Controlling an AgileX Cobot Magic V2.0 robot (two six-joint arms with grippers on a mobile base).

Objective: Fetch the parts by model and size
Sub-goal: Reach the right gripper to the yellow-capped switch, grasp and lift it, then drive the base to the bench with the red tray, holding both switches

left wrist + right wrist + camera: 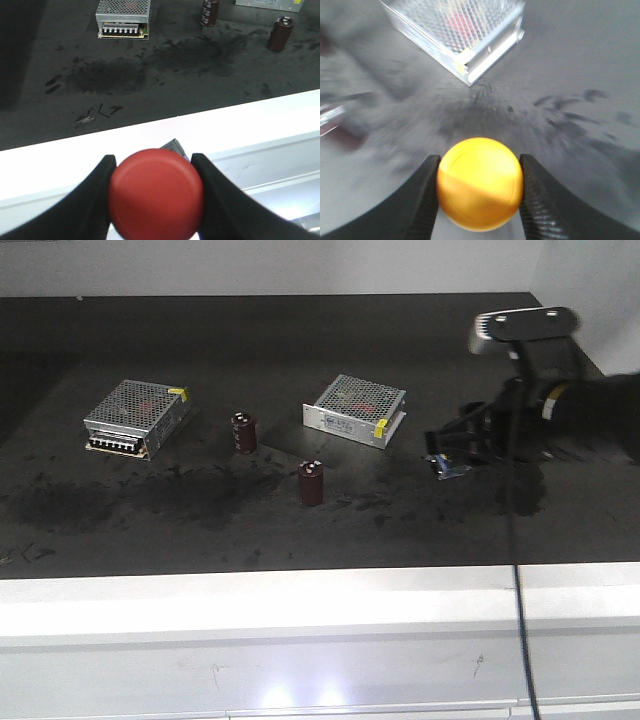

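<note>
In the left wrist view, the red mushroom cap of a push-button switch (pixel 156 192) sits clamped between two black fingers. My left gripper (pixel 152 160) is shut on it and hangs over the white front ledge (pixel 60 160); a grey corner of the base peeks out behind the cap. The yellow-capped switch (pixel 480 182) is pinched the same way by my right gripper (pixel 480 159), well above the dark tabletop. In the front view, the right gripper (pixel 447 455) is at the table's right side, with the switch's blue-and-silver base (pixel 450 469) showing at its tip. The left arm is out of the front view.
Two silver perforated boxes (pixel 137 418) (pixel 356 408) lie on the black table, one close ahead of the right gripper (pixel 460 35). Two dark red capacitors (pixel 244 432) (pixel 311 483) stand between them. A black cable (pixel 515 540) hangs from the right arm across the ledge.
</note>
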